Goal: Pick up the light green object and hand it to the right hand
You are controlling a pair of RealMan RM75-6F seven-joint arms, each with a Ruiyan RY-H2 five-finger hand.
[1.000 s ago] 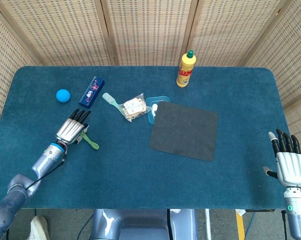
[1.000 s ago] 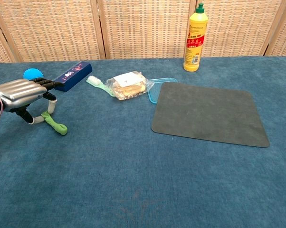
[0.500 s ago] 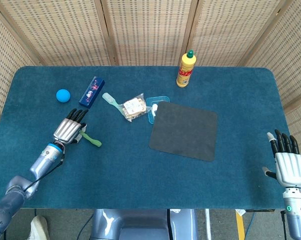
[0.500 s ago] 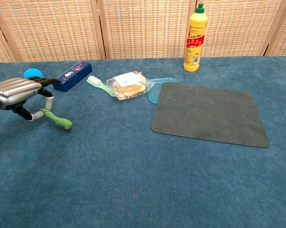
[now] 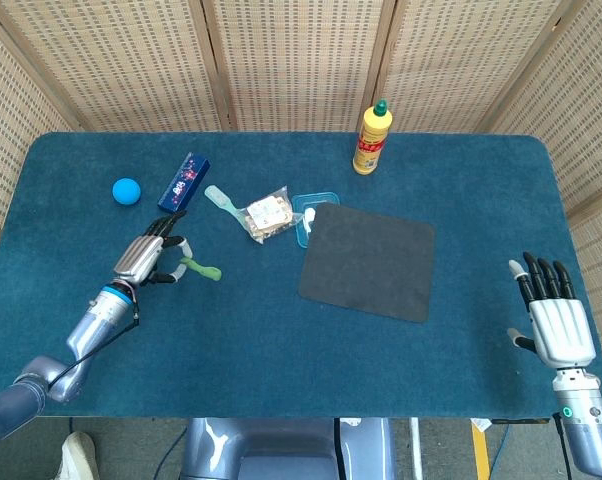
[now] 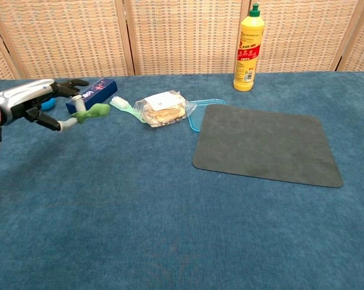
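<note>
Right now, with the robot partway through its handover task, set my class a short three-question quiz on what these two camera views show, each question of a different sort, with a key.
1. True or false: the left hand holds the light green object clear of the table.
2. Multiple choice: the yellow bottle stands (A) on the dark mat, (B) near the table's far edge, (C) beside the blue ball.
3. Fill in: the right hand is empty, its fingers ____.

Key: 1 true; 2 B; 3 spread apart.
</note>
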